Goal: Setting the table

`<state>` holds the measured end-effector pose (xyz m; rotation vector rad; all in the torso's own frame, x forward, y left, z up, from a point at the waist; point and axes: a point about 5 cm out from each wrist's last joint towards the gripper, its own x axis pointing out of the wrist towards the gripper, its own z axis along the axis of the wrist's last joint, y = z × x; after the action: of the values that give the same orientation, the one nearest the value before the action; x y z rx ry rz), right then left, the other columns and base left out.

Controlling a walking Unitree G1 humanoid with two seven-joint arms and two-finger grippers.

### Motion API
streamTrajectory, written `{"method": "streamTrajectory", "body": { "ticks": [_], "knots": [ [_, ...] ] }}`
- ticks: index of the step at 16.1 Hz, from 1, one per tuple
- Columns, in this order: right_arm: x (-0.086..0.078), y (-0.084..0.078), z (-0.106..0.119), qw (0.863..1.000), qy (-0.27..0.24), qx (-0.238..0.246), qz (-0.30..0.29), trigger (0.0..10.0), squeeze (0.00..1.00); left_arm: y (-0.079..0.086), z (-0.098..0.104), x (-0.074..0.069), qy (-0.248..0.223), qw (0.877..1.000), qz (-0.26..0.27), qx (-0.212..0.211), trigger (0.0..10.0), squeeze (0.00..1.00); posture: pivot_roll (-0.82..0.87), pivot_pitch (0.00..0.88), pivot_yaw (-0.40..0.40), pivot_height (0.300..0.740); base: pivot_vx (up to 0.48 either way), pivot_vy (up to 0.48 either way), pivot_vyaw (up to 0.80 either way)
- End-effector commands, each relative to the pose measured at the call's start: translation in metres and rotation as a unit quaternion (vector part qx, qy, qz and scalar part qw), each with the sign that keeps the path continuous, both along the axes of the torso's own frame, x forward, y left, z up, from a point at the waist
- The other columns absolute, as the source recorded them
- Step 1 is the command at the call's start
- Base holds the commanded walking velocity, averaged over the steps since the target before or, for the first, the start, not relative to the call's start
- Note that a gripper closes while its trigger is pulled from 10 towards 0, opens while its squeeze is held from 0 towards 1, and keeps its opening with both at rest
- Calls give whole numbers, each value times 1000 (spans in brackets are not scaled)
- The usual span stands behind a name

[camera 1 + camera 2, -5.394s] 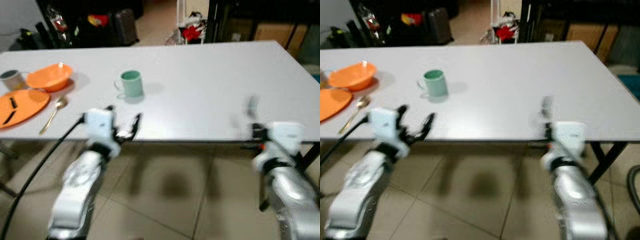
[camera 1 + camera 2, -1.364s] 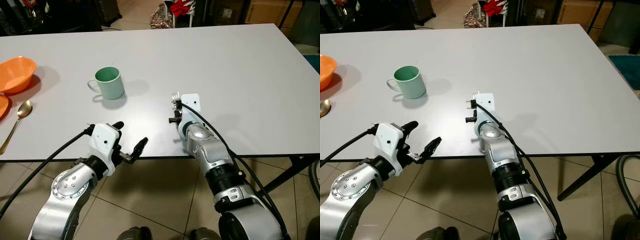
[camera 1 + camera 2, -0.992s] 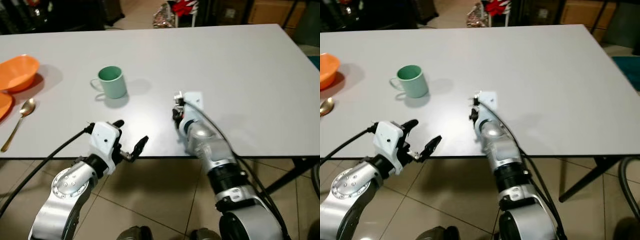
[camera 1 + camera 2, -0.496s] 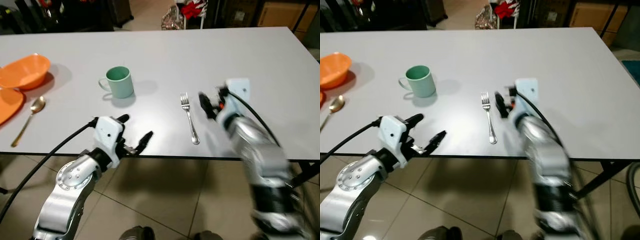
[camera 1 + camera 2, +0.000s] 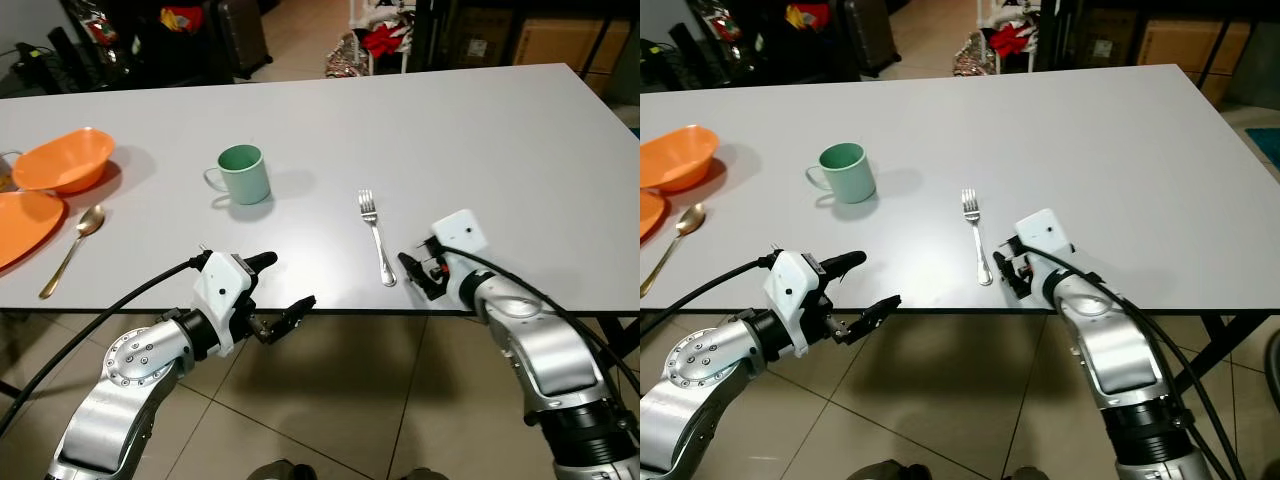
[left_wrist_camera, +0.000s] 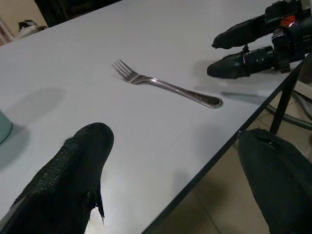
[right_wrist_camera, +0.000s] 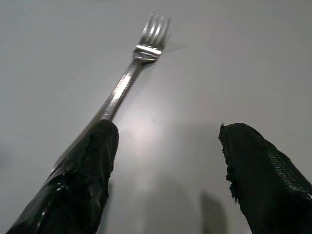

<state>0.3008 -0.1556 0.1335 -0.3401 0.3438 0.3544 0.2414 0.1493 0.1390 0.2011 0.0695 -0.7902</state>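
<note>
The fork (image 5: 376, 236) is seen lying flat on the white table (image 5: 520, 150), near its front edge, at about 4 o'clock from the green mug (image 5: 243, 174); its long axis runs from 12 to 6 o'clock, tines pointed to 12. The right hand (image 5: 417, 275) is held just beside the handle end, fingers parted and empty; the left hand (image 5: 282, 298) hangs wide open at the table edge, empty. One piece is judged laid; the spoon (image 5: 70, 249), orange bowl (image 5: 62, 159) and orange plate (image 5: 20, 225), grouped at 9 o'clock, are judged yet to be set.

You see the orange plate (image 5: 22, 225) cut off at the frame's left edge. In the right wrist view, a finger (image 7: 78, 180) hides the fork (image 7: 134, 68) handle's end.
</note>
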Motion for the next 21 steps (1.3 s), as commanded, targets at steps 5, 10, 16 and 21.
{"method": "streamTrajectory", "body": {
  "ticks": [5,10,16,21],
  "knots": [
    [8,18,2,1000,-10,-11,10,10000,0,8,-2,-7,3,1000,11,17,10000,0,-115,68,114,740,0,0,0],
    [14,-2,-2,996,-21,-85,-25,10000,0,7,-3,-11,10,1000,2,17,10000,0,-114,72,120,740,0,0,0],
    [10,24,-16,992,7,-118,51,10000,0,5,-1,-11,9,1000,-6,19,10000,0,-111,77,132,740,0,0,0],
    [11,32,-15,990,6,-124,60,10000,0,3,-2,-11,11,1000,-10,19,10000,0,-113,81,132,740,0,0,0]
  ]
}}
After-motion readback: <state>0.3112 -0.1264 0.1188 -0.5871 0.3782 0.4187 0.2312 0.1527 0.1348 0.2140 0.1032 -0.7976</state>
